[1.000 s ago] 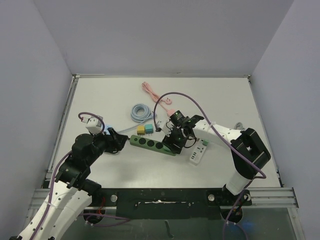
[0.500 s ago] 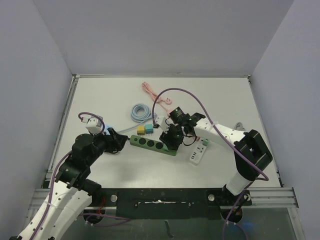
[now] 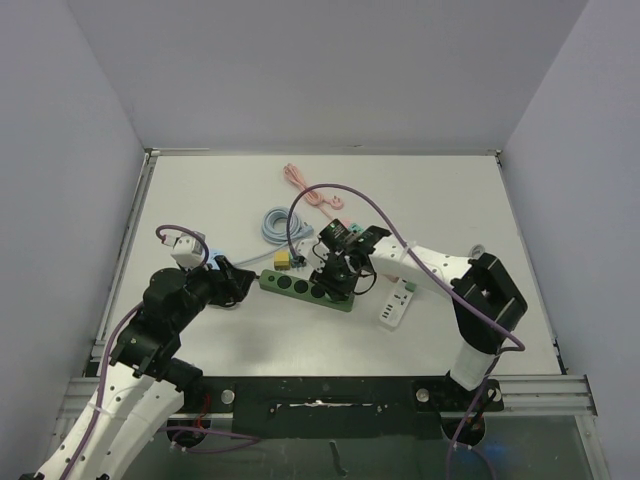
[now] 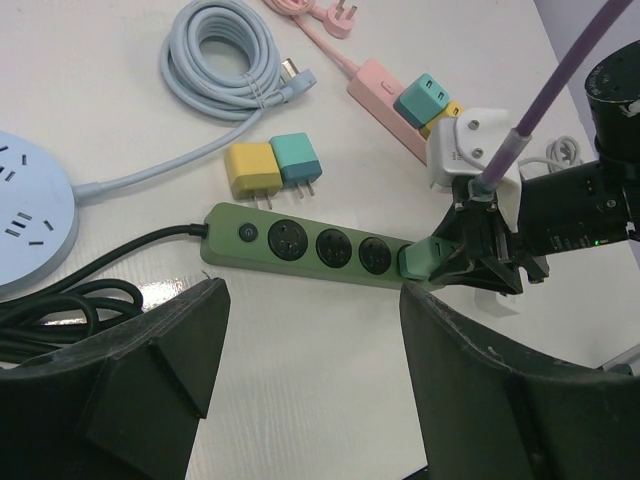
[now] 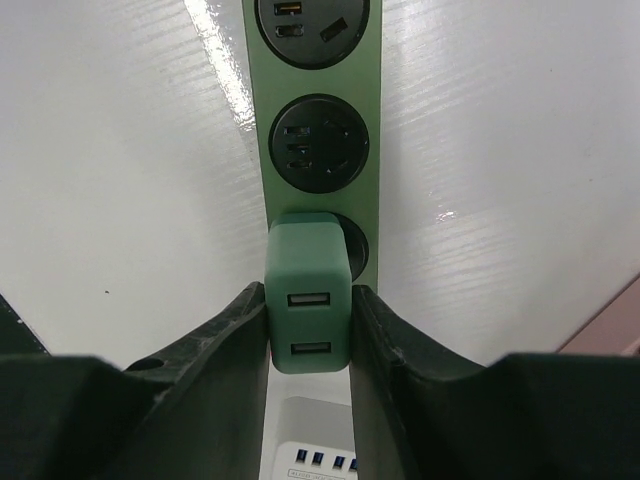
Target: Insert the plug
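Note:
A green power strip [image 3: 296,286] lies across the table's middle, with three round sockets showing in the left wrist view along the strip [image 4: 300,245]. The plug [image 5: 309,310] is a green cube with two USB ports, and it stands on the socket at the strip's right end [image 5: 312,130]. My right gripper [image 5: 308,292] is shut on the plug's two sides. The plug's prongs are hidden. In the left wrist view the plug [image 4: 418,262] peeks out under the right arm. My left gripper [image 4: 310,295] hangs open just left of the strip, holding nothing.
A yellow adapter [image 4: 252,170] and a teal adapter [image 4: 296,158] lie just behind the strip. Farther back are a coiled blue cable [image 4: 225,60] and a pink strip [image 4: 385,85]. A round white strip [image 4: 25,225] sits left. A white USB hub [image 3: 396,303] lies right.
My right gripper has moved left along the strip's right end and its jaws have closed on the green plug. The left arm has not moved.

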Controlling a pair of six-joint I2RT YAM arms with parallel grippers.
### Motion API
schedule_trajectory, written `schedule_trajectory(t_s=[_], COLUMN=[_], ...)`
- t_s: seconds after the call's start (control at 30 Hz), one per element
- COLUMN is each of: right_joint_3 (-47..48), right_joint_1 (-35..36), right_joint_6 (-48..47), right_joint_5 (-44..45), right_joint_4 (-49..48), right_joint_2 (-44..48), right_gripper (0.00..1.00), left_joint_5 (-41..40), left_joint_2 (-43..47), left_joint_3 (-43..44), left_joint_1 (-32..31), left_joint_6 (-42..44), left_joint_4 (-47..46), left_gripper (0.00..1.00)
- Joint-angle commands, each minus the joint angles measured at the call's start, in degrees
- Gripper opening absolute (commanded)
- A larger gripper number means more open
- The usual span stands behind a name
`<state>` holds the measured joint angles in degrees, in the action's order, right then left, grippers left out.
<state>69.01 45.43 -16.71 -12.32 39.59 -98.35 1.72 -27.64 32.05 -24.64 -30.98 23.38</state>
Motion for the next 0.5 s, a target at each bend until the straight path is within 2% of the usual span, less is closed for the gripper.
schedule_trajectory(t_s=[0.0,0.2,0.47], right_joint_3=[0.9,-0.9,-7.1], right_joint_1=[0.5,0.8,2.9], right_joint_6=[1.6,2.8,0.9], right_joint_5=[13.7,17.8,19.7], right_joint_4=[-1.9,-2.0,-6.4], right_joint_2=[-8.0,-13.9,-14.2], right_gripper=[0.00,0.00,0.00], left_joint_5=[-0.6,-0.7,-0.7], left_joint_2=[0.8,1.0,0.8], left_joint_3=[1.0,1.0,0.9], left_joint_1=[0.2,0.3,0.3], left_joint_6=[0.0,0.1,0.1], left_joint_4=[-1.6,-1.6,-1.7], left_gripper=[0.68,0.68,0.68])
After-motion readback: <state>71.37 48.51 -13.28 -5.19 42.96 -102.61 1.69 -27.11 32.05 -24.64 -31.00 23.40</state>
